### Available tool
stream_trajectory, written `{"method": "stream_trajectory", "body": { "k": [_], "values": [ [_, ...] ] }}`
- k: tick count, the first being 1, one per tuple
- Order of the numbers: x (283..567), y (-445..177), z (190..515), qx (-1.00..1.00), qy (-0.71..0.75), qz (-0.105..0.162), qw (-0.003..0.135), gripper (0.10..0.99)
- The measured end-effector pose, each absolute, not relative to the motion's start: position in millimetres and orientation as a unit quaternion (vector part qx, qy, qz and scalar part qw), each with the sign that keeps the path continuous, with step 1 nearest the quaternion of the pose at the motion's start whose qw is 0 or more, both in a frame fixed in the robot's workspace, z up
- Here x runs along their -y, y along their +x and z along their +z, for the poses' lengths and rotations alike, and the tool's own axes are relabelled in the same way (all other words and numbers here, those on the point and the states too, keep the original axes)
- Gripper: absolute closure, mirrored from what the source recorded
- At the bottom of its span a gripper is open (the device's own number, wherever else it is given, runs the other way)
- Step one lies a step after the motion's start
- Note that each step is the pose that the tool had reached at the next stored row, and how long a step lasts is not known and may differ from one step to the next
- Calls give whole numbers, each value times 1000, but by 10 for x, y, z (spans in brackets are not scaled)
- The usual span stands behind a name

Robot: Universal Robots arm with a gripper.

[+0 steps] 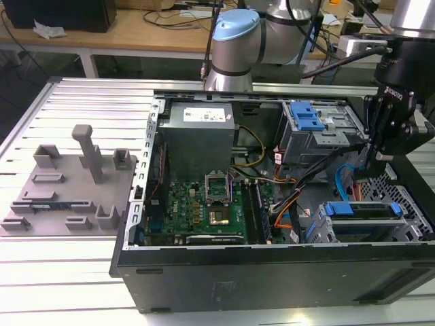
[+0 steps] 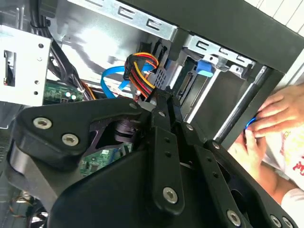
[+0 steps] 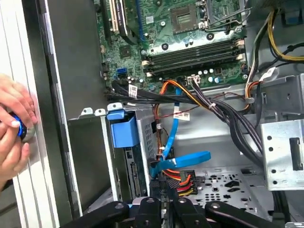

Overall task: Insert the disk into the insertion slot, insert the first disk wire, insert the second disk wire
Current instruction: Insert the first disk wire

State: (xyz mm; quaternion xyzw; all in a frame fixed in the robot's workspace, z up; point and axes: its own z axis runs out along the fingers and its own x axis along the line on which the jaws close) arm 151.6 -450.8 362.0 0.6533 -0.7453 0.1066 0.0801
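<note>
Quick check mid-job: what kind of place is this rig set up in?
Probably a robotics lab or workshop: an open computer case sits on a slatted metal table, with a cable-strewn wooden bench behind.

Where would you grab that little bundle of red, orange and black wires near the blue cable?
Probably by the small black plug ending the second disk wire: it is a stiff block, while the thin wires would bend. Come from the open side of the case, since the metal insertion slot stands beside it.
</note>
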Motion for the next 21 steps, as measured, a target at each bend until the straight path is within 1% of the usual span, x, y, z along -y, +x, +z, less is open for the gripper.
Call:
{"method": "stream_trajectory", "body": {
  "k": [3,6,13,16,18,19,20,21],
  "values": [
    [4519,1515,3619,735,666,104,80,922],
    [4528,1535,3619,731,671,88,86,922],
    [4601,1676,3619,730,673,80,89,922],
    [4695,1678,3617,731,674,70,81,922],
    [4748,1679,3616,732,675,58,70,922],
    [4789,1679,3614,733,676,46,58,922],
    [4823,1679,3614,734,677,37,50,922],
    [4861,1679,3613,734,677,34,47,922]
  ]
}}
